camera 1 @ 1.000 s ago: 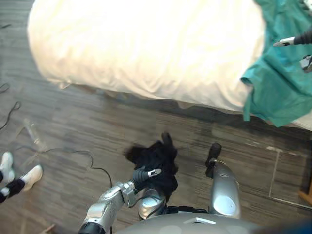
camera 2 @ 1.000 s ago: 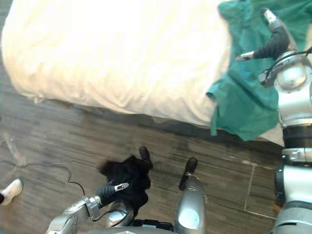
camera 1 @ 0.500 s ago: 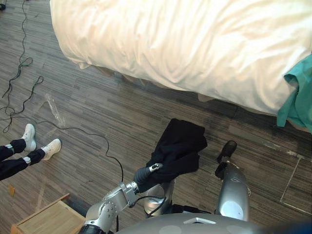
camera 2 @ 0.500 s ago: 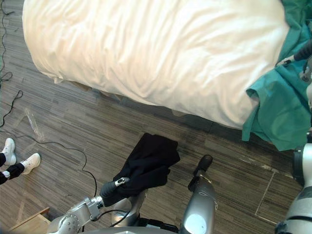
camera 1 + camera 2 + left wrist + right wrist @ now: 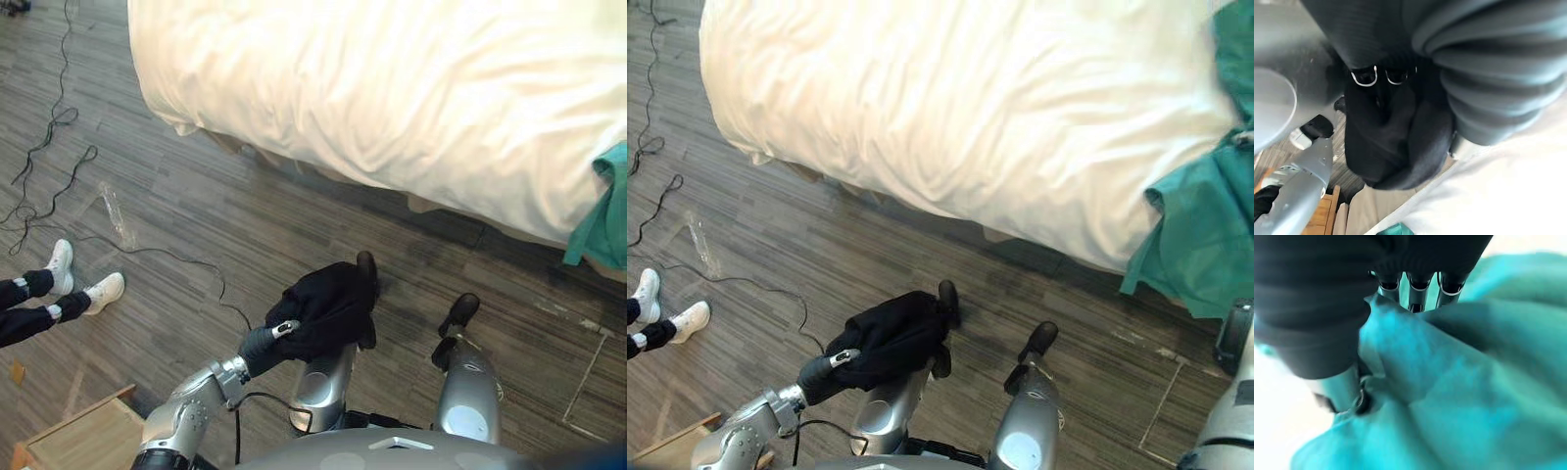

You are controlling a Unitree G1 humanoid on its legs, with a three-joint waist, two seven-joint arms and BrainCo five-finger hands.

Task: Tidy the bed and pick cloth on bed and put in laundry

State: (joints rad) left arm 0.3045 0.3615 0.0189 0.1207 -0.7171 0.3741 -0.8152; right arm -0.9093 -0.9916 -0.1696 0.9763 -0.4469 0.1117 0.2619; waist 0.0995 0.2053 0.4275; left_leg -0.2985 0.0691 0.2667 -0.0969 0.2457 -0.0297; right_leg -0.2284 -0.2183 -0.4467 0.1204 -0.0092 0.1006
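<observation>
Left eye view: left robot hand (image 5: 258,345) is clenching the black cloth (image 5: 328,304), seemingly light, limp and best bunched, beside the bed (image 5: 392,88); right robot hand (image 5: 1352,264), grip unreadable, is lying in teal cloth (image 5: 1195,230) at the bed's edge.

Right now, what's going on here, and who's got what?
The left hand is closed on a bunched black cloth, holding it above the wooden floor beside the bed. The right hand is in among the teal cloth that drapes over the bed's edge; whether it has a grip cannot be told. A person's legs stand off to the robot's left.
</observation>
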